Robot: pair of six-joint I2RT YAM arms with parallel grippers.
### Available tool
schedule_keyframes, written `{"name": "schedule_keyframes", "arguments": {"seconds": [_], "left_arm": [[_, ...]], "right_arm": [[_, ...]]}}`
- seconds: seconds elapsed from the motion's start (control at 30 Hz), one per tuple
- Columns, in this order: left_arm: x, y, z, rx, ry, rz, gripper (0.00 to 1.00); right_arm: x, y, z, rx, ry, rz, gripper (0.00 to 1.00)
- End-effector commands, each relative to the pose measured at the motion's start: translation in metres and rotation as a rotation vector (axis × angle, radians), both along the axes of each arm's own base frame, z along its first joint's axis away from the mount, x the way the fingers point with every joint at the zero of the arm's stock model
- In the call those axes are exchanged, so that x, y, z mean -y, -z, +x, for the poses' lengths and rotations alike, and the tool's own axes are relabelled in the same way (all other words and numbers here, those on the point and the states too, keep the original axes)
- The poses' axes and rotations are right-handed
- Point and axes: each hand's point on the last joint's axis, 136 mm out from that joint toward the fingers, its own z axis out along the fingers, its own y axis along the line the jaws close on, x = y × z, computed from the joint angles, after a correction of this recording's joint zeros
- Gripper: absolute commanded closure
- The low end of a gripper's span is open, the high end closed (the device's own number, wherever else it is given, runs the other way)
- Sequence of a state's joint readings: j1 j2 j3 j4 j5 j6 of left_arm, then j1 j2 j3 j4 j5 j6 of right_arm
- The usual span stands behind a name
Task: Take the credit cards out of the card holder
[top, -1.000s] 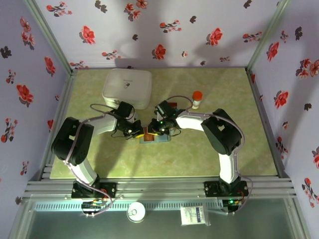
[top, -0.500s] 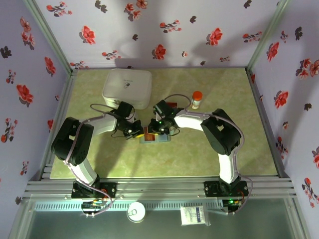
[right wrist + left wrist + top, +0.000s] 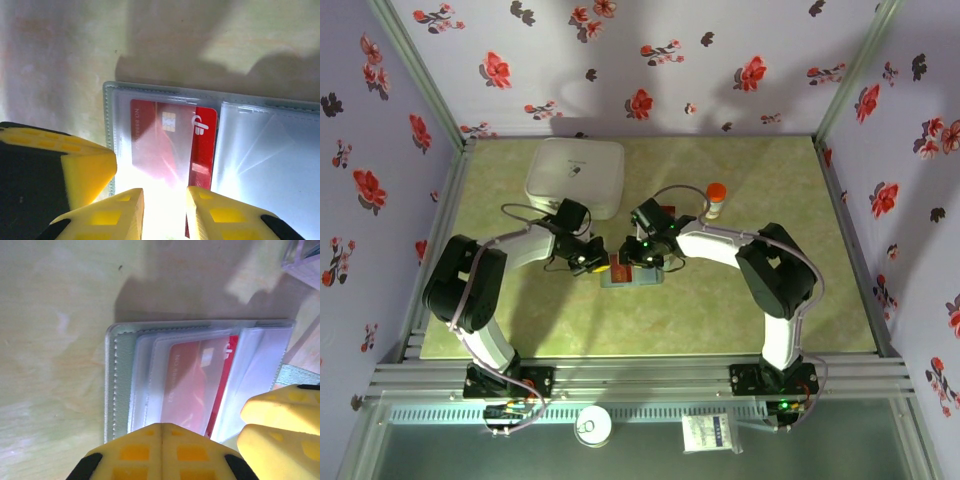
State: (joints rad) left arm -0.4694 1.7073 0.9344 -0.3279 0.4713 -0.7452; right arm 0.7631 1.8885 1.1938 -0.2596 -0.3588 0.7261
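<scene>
The grey-blue card holder lies open on the green table between both arms. Its clear sleeves hold a red credit card with a chip; the card's right strip sticks out past the sleeve edge toward the fold. My left gripper is shut with nothing between its fingers, its tips just over the holder's left end beside the card. My right gripper stands open a little, its fingers straddling the near end of the red card's sleeve. Glare hides what lies between them. The other sleeve panel looks empty.
A large white box stands behind the left arm. A small bottle with an orange cap sits behind the right arm, and a clear plastic piece lies close behind the holder. Patterned walls close in the table on three sides.
My right gripper's jaws have spread a little over the card. Both wrists have shifted slightly toward the back of the table; the holder has stayed put.
</scene>
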Motion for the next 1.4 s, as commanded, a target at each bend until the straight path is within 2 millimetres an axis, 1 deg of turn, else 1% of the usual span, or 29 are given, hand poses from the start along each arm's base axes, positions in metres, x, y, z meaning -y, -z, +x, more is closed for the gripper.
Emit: {"name": "schedule_keyframes", "arguments": {"seconds": [0.0,0.17,0.33,0.63,0.8,0.97,1.1,1.37], "left_arm": [[0.006,-0.013,0.003,0.028,0.027,-0.01,1.0],[0.004,-0.005,0.005,0.022,0.024,0.012,1.0],[0.005,0.004,0.002,0.002,0.033,0.009,1.0],[-0.001,0.024,-0.008,-0.048,0.044,0.043,1.0],[-0.004,0.027,-0.01,-0.052,0.054,0.063,1.0],[-0.005,0.029,-0.009,-0.052,0.049,0.07,1.0],[-0.006,0.029,-0.009,-0.048,0.044,0.071,1.0],[-0.005,0.029,-0.009,-0.053,0.049,0.07,1.0]], "right_arm": [[0.007,0.002,0.002,-0.004,0.028,-0.004,0.71],[0.008,0.008,0.003,-0.028,0.035,-0.004,0.71],[0.011,0.016,0.001,-0.05,0.038,-0.015,0.71],[0.014,0.025,0.002,-0.076,0.04,-0.018,0.71],[0.012,0.032,0.001,-0.096,0.034,-0.009,0.71],[0.003,0.028,0.001,-0.103,0.036,0.053,0.73],[-0.002,0.02,0.002,-0.103,0.037,0.099,0.75],[0.001,0.013,0.002,-0.101,0.079,0.145,0.8]]}}
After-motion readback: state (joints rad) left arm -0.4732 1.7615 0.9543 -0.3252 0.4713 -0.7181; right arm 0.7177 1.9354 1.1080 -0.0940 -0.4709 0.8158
